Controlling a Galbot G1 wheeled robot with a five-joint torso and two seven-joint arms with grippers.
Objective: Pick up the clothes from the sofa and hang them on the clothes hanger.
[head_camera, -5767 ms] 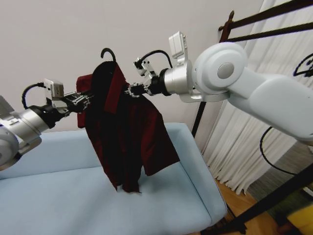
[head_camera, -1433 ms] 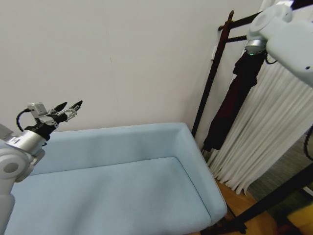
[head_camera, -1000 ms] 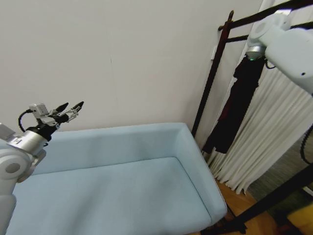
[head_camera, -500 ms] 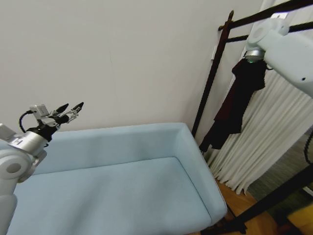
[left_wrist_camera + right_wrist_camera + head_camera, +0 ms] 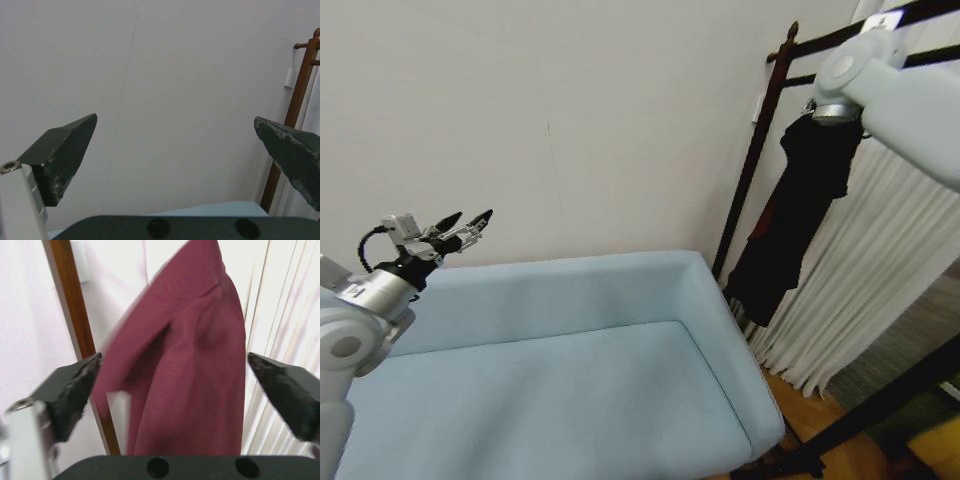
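Note:
A dark red shirt (image 5: 798,212) hangs at the top of the dark wooden clothes rack (image 5: 757,160), to the right of the sofa. My right arm (image 5: 895,88) reaches up to the rack's top bar, above the shirt. In the right wrist view the right gripper (image 5: 172,359) stands wide open, the shirt (image 5: 200,370) hanging free just beyond its fingers beside the rack pole (image 5: 75,310). My left gripper (image 5: 468,216) is open and holds nothing, raised over the sofa's left end near the wall; the left wrist view has it (image 5: 175,120) facing the bare wall.
The light blue sofa (image 5: 570,380) lies bare below me. White curtains (image 5: 880,290) hang behind the rack. Dark rack legs (image 5: 860,410) cross the wooden floor at the lower right. A plain wall (image 5: 570,120) stands behind the sofa.
The shirt, earlier held over the sofa by both grippers, now hangs on the rack. In the last second it has swung left and spread out; the right arm shifted slightly. The left arm is still.

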